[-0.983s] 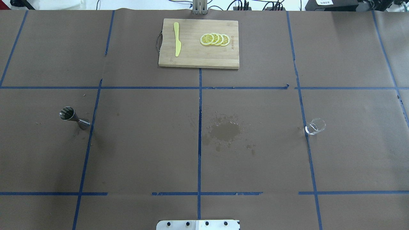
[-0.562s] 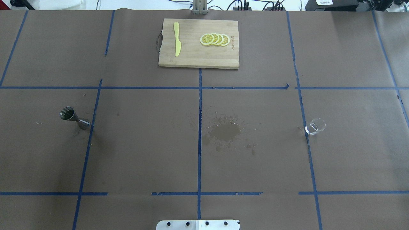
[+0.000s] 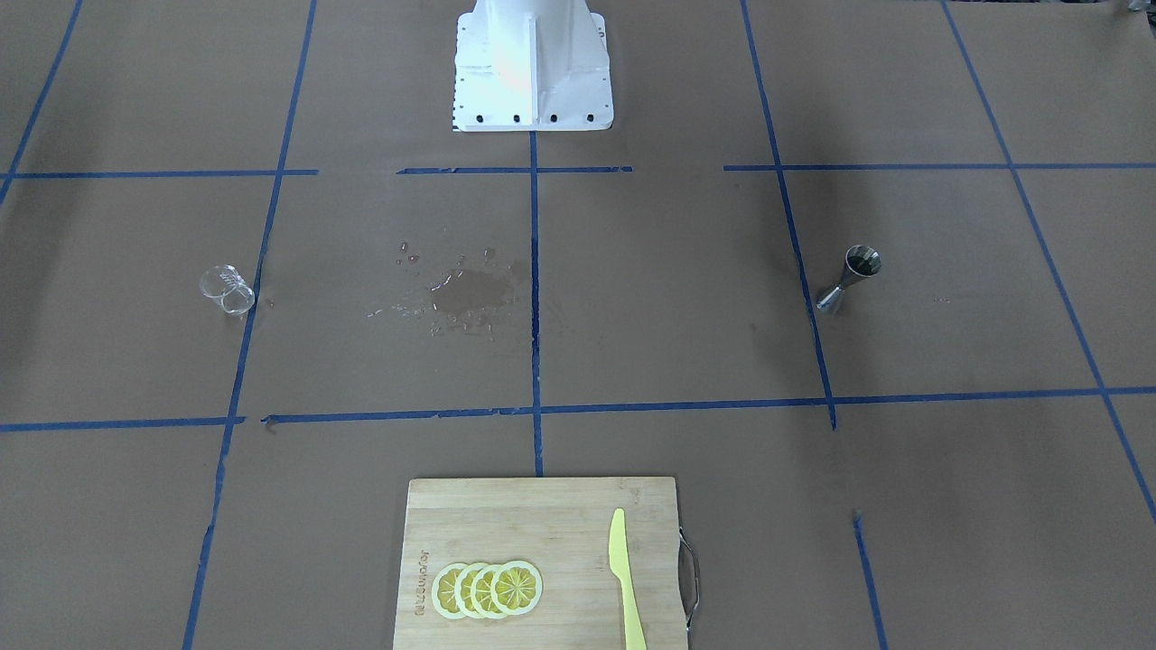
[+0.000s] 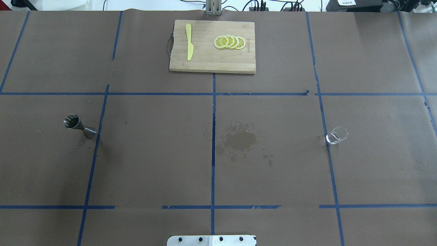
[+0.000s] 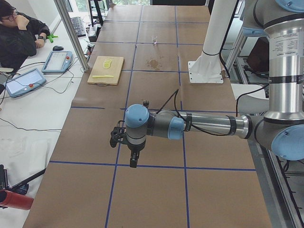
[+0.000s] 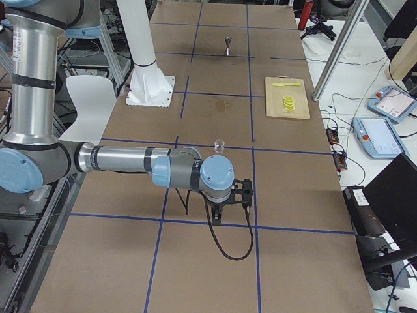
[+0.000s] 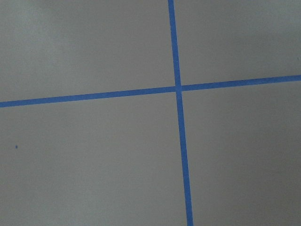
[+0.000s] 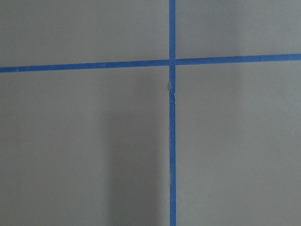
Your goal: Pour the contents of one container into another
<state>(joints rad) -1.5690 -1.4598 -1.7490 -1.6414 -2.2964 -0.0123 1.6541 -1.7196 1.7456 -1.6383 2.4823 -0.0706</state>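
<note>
A: Where is the glass cup (image 4: 336, 135)?
B: It stands on the counter (image 4: 153, 164), on the robot's right side, touching a blue tape line.
A: And the steel jigger (image 4: 79, 126)?
B: It stands far off on the left side. A wet spot (image 4: 240, 140) lies between them.
A: Are the pincers apart or together?
B: I cannot tell. The left pincer (image 5: 133, 163) and the right pincer (image 6: 217, 219) hang over bare counter, well away from both things, holding nothing.
A: What else?
B: A wooden board (image 4: 205, 63) with lemon slices (image 4: 229, 42) and a yellow knife (image 4: 188, 41).
</note>
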